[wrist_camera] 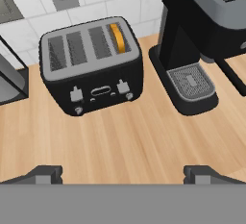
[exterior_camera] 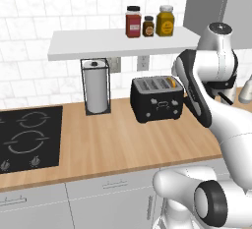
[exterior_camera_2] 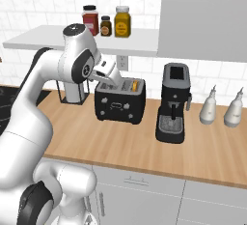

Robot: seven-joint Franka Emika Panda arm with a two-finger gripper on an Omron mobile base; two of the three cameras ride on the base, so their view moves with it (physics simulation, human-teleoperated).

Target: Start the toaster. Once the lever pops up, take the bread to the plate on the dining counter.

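On the wooden table [wrist_camera: 125,141] against the tiled wall, the toaster [wrist_camera: 93,67] holds the bread [wrist_camera: 116,37] in its end slot. The end effector [wrist_camera: 122,172] hovers spread and empty; it should descend squarely onto the bread-side lever [wrist_camera: 123,87].

Even, bright rendered light; soft detail, no glare.

Light fell flat from above across all three views. The shelf [exterior_camera: 118,43] cast a faint grey band on the tiled wall [exterior_camera: 29,21]. The toaster [wrist_camera: 91,64] and coffee machine [exterior_camera_2: 173,103] threw only slight, soft shadows on the wooden counter [wrist_camera: 134,141]. Edges looked mildly blurred and jagged. No lens bending at borders.
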